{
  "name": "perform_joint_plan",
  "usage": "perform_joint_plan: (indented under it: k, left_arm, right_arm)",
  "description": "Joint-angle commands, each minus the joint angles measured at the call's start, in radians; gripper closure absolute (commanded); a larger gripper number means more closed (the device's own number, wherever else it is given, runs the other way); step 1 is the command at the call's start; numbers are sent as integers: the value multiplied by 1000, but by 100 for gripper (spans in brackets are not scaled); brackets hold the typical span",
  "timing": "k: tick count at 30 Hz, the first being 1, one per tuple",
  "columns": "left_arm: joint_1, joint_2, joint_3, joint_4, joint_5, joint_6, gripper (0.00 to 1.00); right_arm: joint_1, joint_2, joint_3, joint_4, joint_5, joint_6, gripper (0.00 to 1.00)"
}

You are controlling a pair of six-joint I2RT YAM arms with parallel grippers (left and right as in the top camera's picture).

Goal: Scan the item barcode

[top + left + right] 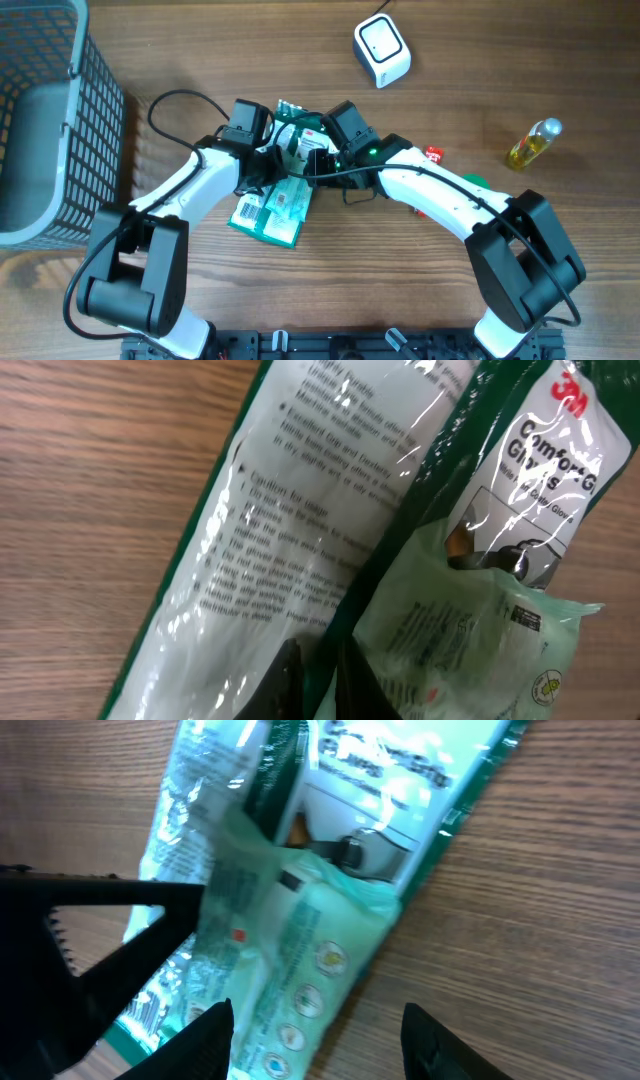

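Both arms fold inward and meet at table centre. The left gripper is clenched on the edge of a crumpled pale green pouch. The right gripper hovers released above it, jaws apart. The pouch lies on a glossy film glove pack, well near-left of the rounded white scanner. At far left, a grey-green basket stands empty.
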Motion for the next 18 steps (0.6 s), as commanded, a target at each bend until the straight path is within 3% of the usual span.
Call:
perform_joint_plan:
  k: [1,8,11,18]
  left_arm:
    - [3,0,11,-30,-13,15,96]
    - [30,-112,49,-108,-13,16,96]
    - [30,-124,50,-114,135,100,95]
    - [30,-104,49,-206,165,98,95]
  right_arm:
    - [6,12,-11,-2,-36,-1,46]
    - [6,13,-16,13,-16,2,46]
    - [6,13,-16,47,-16,1,42]
    - [6,21,-16,64,6,0,36]
